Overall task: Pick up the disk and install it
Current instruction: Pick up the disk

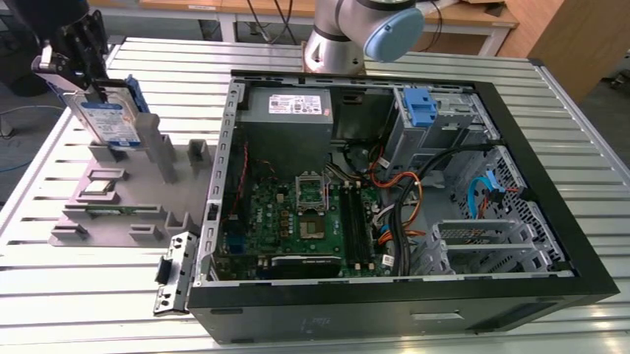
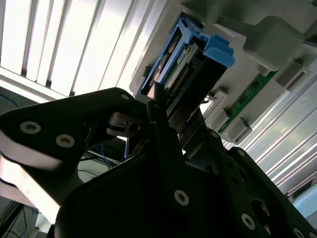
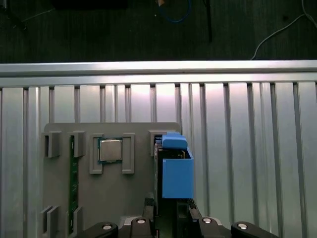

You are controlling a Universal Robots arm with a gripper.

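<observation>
The disk [image 1: 111, 124], silver with a blue-and-white label and blue side rails, stands upright at the back corner of the grey fixture [image 1: 128, 214], at the exterior view's left. My gripper [image 1: 91, 90] sits on its top edge and looks shut on it. In the first wrist view the disk's blue rail [image 3: 176, 173] runs up from between my gripper [image 3: 168, 214] fingers. In the second wrist view a dark fingertip [image 2: 158, 101] presses the disk's end [image 2: 193, 69]. I cannot tell whether its lower edge still sits in the fixture slot.
An open computer case [image 1: 580, 221] lies on the slatted metal table [image 1: 59, 295]. It holds a drive bay with a blue bracket [image 1: 420, 107], a grey power supply [image 1: 288, 103] and loose cables. The fixture also carries a processor chip [image 3: 110, 150] and a green memory stick [image 3: 74, 173].
</observation>
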